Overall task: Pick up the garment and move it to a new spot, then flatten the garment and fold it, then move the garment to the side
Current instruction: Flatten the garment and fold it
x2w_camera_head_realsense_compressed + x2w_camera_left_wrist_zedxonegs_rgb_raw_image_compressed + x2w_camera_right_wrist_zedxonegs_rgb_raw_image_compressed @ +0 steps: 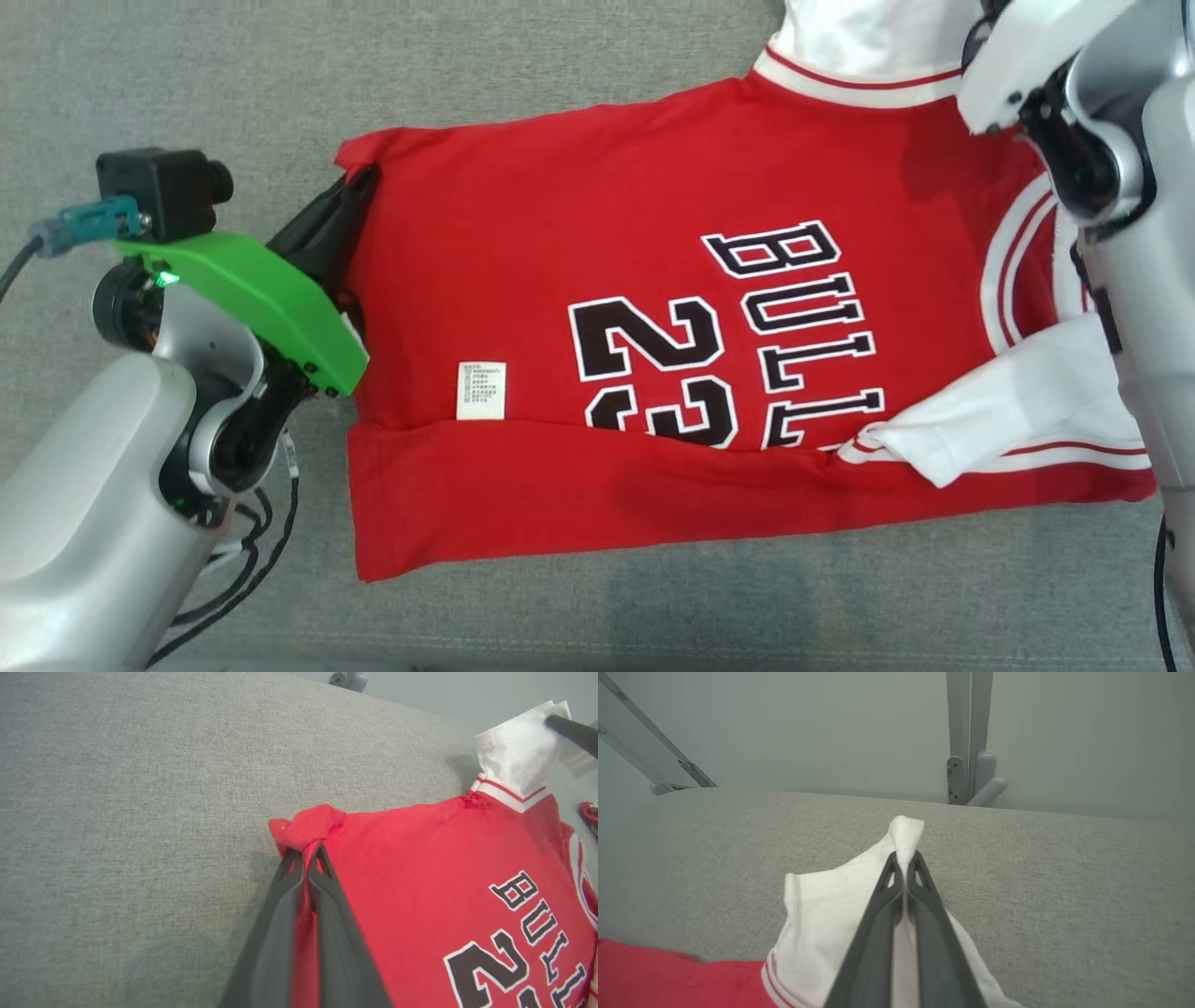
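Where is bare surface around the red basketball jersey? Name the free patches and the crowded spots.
Free: the grey fabric surface at the far left of the red basketball jersey, past the left gripper pinching its corner; also a narrow strip along its near edge. Crowded: the right side, where the right gripper holds the white sleeve.

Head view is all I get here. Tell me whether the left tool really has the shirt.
Observer: Yes. The left tool is shut on a bunched red corner of the shirt.
Operator: Now report the right tool.
Observer: The right tool is shut on a white sleeve, a tuft of it poking out past the tool.
Operator: Say what lies beyond that sleeve.
Observer: Grey cushion, then a pale wall with a grey post.
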